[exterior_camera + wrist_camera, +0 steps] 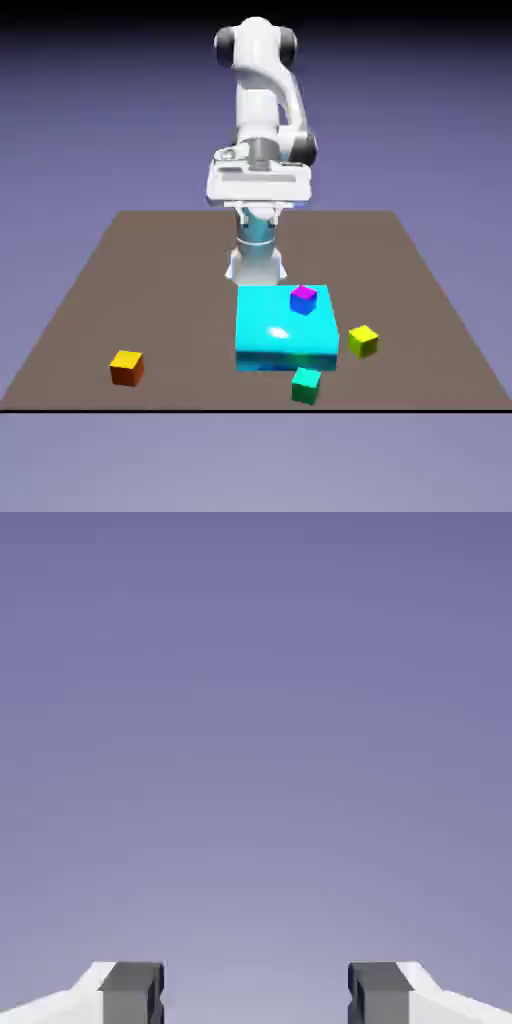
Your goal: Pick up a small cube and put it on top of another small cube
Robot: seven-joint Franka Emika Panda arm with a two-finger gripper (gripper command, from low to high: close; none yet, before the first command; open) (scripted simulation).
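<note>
Cubes lie scattered: orange cube (127, 367), yellow cube (363, 341), green cube (306, 385). End effector (256, 992), open and empty, should descend squarely over one.

Raised over the far part of the brown rectangular table (100, 300), the white two-finger gripper (256, 992) faces only the plain backdrop, its fingertips (132, 992) set apart. Every block lies below the hand and nearer the table's front edge. The wide, flat cyan slab (270, 335) sits almost directly beneath and ahead of it. The small purple cube (303, 299) rests on the slab's far corner toward the exterior view's right. The small yellow cube (363, 340) lies just beside the slab on that side. The small green cube (306, 385) sits at the slab's front edge. The small orange cube (127, 367) lies well apart toward the exterior view's left.
</note>
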